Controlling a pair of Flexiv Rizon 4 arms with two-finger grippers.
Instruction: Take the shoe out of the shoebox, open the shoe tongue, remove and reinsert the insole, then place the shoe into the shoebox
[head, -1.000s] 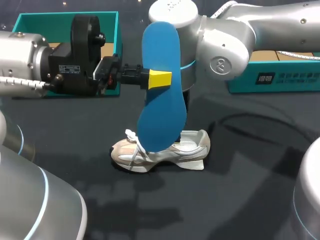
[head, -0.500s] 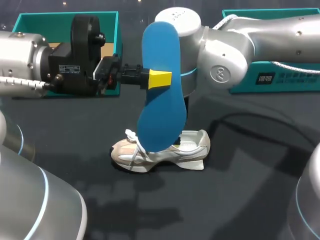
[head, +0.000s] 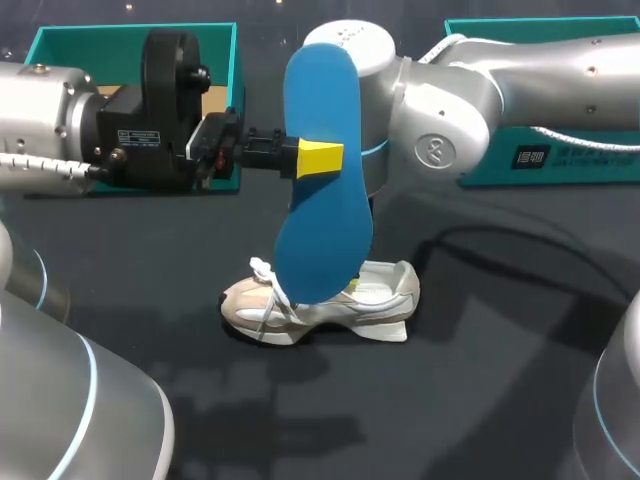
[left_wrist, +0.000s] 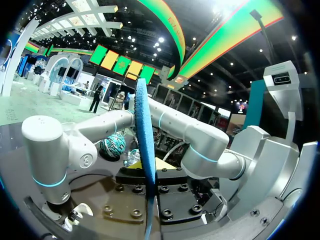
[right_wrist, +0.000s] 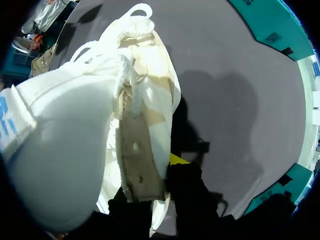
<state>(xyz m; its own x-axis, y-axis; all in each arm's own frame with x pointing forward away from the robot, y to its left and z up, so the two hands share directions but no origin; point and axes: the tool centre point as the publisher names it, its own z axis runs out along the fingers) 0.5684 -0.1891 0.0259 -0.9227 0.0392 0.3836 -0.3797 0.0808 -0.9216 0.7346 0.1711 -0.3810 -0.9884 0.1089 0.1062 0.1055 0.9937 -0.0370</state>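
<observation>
Insole (head: 322, 215): blue, flat, elongated oval with a rough edge. It is held upright high on the robot's side of the shoe (head: 385, 295), pinched at mid-length between the yellow tips of the left gripper (head: 312, 158).

Shoe: white and beige low trainer with mesh and suede-like panels and white laces. It is set on its sole on the dark matt table (head: 480, 390).

Right gripper (right_wrist: 159, 176): closed on the shoe's upper edge, with a beige strip clamped between its fingers.

Teal shoebox (head: 60, 45): rigid and rectangular, placed behind the shoe on the left gripper's side. Brown card is seen inside.

Second teal box (head: 560, 165): placed behind the shoe on the opposite side. Its contents are hidden by the right arm (head: 470, 90).
</observation>
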